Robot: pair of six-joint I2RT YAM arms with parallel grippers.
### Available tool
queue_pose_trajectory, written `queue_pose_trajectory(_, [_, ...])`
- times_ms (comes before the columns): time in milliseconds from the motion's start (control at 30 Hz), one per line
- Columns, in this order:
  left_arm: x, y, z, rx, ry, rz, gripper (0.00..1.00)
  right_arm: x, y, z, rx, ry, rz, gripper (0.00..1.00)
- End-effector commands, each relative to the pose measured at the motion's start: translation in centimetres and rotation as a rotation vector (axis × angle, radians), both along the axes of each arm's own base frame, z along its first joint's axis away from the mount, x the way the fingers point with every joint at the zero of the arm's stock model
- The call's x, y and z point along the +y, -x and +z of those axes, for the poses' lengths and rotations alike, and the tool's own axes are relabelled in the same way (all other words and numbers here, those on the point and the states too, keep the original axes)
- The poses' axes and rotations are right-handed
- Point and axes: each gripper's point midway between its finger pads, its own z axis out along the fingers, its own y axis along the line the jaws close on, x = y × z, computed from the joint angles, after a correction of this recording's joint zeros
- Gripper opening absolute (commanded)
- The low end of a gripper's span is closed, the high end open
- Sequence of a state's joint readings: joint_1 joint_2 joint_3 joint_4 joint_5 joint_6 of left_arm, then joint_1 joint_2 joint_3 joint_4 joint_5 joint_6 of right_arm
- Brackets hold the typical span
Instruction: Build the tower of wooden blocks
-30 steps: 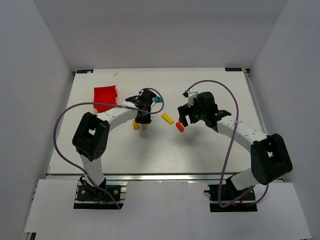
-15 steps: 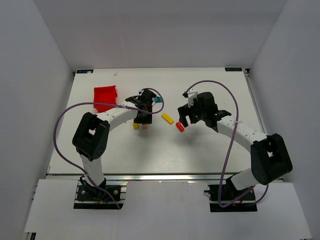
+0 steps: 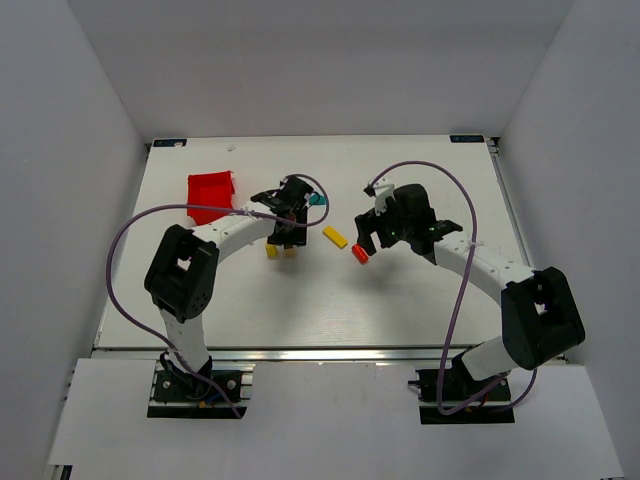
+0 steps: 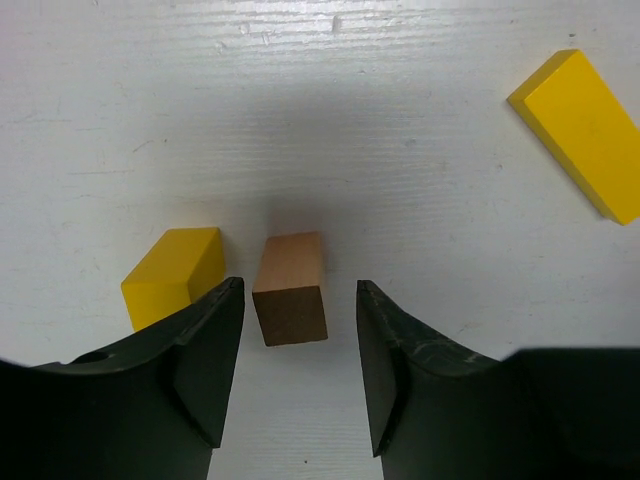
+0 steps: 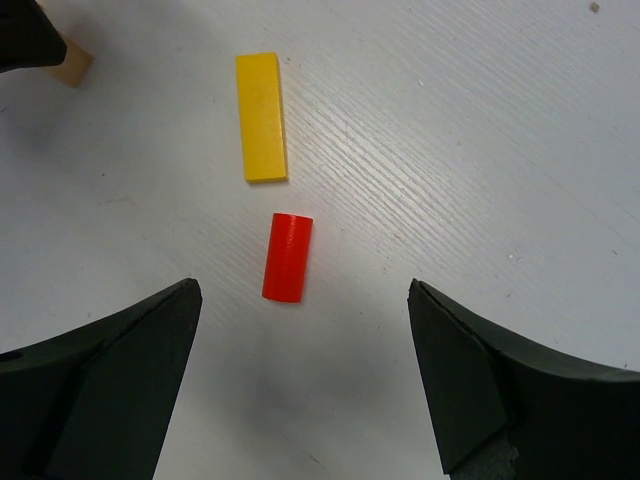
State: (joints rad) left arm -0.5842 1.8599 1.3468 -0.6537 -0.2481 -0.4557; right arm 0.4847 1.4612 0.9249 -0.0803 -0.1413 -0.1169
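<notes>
- wood block tower: no stack visible. Pieces lie loose in one layer, mid table [image 3: 300, 300], so I'd say the build is barely begun.
- L gripper [image 4: 298, 290]: jaws parted around tan block [image 4: 290, 290], gap each side, no contact, holds nothing.
- yellow block [image 4: 172, 275] sits just left of tan block, close to the L jaw. Nudge risk, imo.
- R gripper [image 5: 302, 292]: wide open, empty, hovers over red cylinder [image 5: 287, 257]. yellow plank [image 5: 262, 117] lies just far-left of it, apart.
- teal piece [image 3: 318, 200] is on the far side of L gripper, partly hidden. red bin [image 3: 212, 195] is far left.
- Handling (judgement): pieces prob light and stiff. Painted ones look slick. The tan one is bare matte wood, so better friction.
- Grip pts: pinch flat-faced blocks on opposite flat sides and take the plank across its narrow width. The cylinder lies on its side and may roll, so centre the jaws first.
- Table surface: white boards w/ visible grain.
</notes>
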Motion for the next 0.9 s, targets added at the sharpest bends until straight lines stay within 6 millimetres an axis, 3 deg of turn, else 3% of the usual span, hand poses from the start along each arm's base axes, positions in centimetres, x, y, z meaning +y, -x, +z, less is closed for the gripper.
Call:
queue_pose_trajectory(0, [-1.1, -1.0, 4.3, -0.092, 0.060, -0.020, 0.61, 0.8, -0.1, 0.9, -0.023, -0.015, 0.059, 0.89])
queue_pose_trajectory(167, [-0.6, -1.3, 7.3, -0.152, 0.065, -0.007, 0.74, 1.8, 0.9, 1.5, -0.055, -0.008, 0.169, 0.89])
queue_pose_trajectory(300, [0.9, -1.0, 10.0, -0.205, 0.048, 0.047, 0.98, 3.2, 1.8, 2.0, -0.092, -0.004, 0.263, 0.89])
queue_pose_trajectory(467, [4.9, 1.0, 12.9, -0.236, 0.059, 0.289, 0.98, 6.7, 2.0, 0.9, -0.129, 0.068, 0.345, 0.89])
queue_pose_trajectory(533, [7.1, 2.9, 13.8, -0.250, 0.040, 0.373, 0.98, 7.8, 1.5, -0.6, -0.110, 0.091, 0.341, 0.89])
queue_pose_trajectory(600, [9.5, 4.7, 14.1, -0.258, 0.004, 0.489, 0.98, 9.6, 1.1, -0.5, -0.131, 0.089, 0.356, 0.89])
queue_pose_trajectory(633, [10.4, 5.6, 14.5, -0.273, 0.019, 0.537, 0.98, 10.2, 1.1, -1.8, -0.110, 0.105, 0.369, 0.89])
queue_pose_trajectory(667, [11.5, 6.2, 14.6, -0.290, -0.007, 0.573, 0.98, 11.5, 1.1, -1.5, -0.122, 0.105, 0.393, 0.89])
queue_pose_trajectory(733, [12.8, 7.5, 13.9, -0.274, -0.043, 0.611, 0.98, 12.4, 1.1, -3.4, -0.093, 0.136, 0.404, 0.89])
queue_pose_trajectory(867, [14.1, 8.5, 12.3, -0.248, -0.071, 0.634, 0.98, 14.2, 0.7, -4.6, -0.122, 0.186, 0.401, 0.89])
